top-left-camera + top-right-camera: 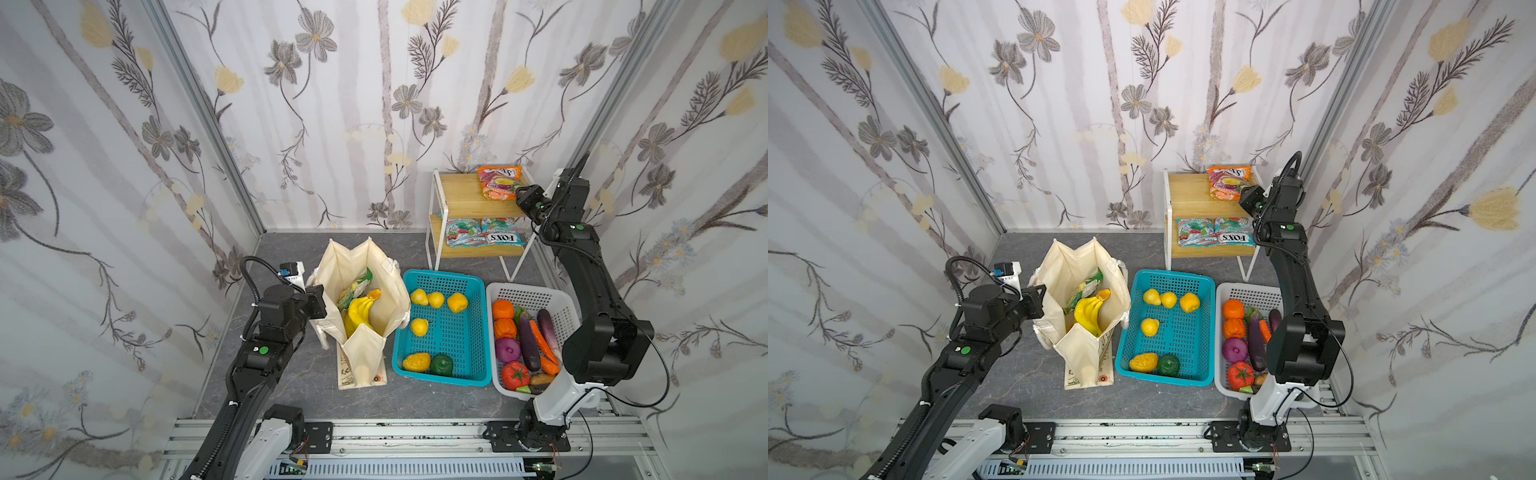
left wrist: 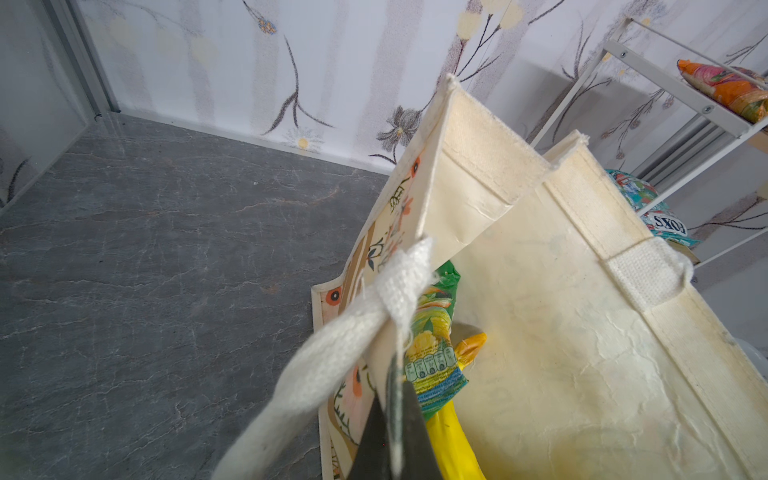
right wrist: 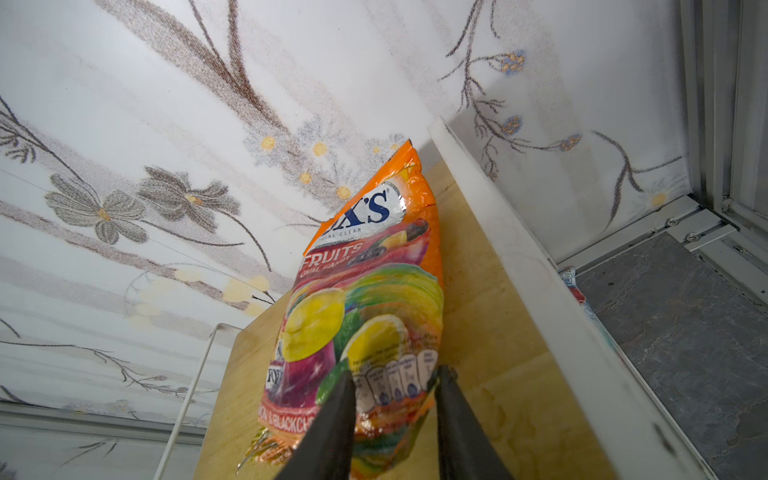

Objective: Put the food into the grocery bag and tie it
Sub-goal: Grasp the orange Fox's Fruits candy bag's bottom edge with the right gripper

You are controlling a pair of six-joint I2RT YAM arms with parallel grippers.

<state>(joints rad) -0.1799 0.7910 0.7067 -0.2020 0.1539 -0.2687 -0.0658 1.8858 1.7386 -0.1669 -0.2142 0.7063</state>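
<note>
The bag [image 2: 552,365] was coarse cream canvas with a crinkled, faintly shiny lining and a woven white handle [image 2: 353,332]. The packet [image 3: 374,299] gleamed, glossy film on a smooth wooden shelf [image 3: 498,332]. The teal basket [image 1: 440,275] and white basket [image 1: 528,287] were perforated plastic, and the floor [image 2: 145,249] was matt grey stone.

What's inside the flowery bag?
Inside the grocery bag are a yellow banana bunch and, beside it, a green snack packet. They cover the bottom of the bag, so anything underneath them cannot be seen.

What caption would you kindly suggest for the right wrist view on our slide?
Right gripper flanks the end of an orange candy packet on the wooden shelf.
</note>
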